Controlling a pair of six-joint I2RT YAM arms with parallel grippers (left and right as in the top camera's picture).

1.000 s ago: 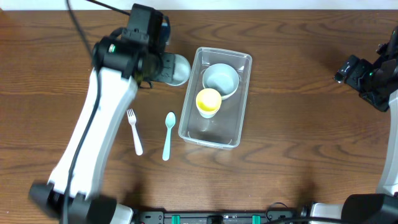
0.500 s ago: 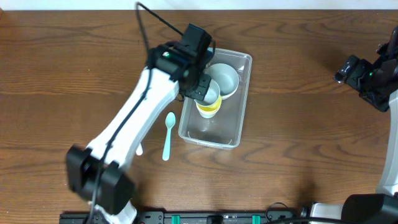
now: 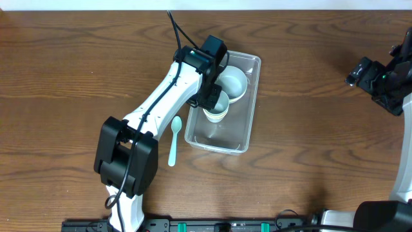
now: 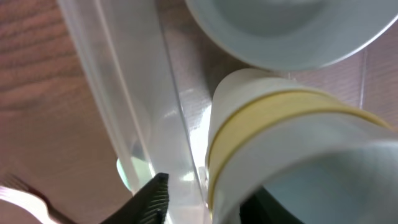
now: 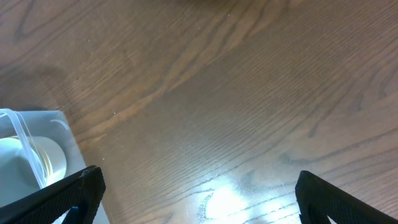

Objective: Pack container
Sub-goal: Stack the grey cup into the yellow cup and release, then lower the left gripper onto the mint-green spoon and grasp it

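Note:
The clear plastic container (image 3: pixel 243 132) stands at the table's centre and holds a pale blue bowl (image 3: pixel 233 80) at its far end and a yellow cup (image 3: pixel 215 116) in the middle. My left gripper (image 3: pixel 213 95) reaches over the container's left rim, partly open at a pale blue cup (image 3: pixel 221 101) that sits on top of the yellow cup. In the left wrist view the fingers (image 4: pixel 205 205) straddle the cups' wall (image 4: pixel 273 118) beside the container wall (image 4: pixel 124 93); the bowl (image 4: pixel 286 31) is above. My right gripper (image 3: pixel 369 76) is open and empty at the far right (image 5: pixel 199 205).
A teal spoon (image 3: pixel 174 139) lies on the wood left of the container, beside my left arm. A white fork's tines (image 4: pixel 18 198) show at the left wrist view's lower left; the arm hides it overhead. The container's corner (image 5: pixel 37 155) shows in the right wrist view.
My left gripper carried the pale blue cup from the table left of the container over the rim and onto the yellow cup. The right arm has not moved.

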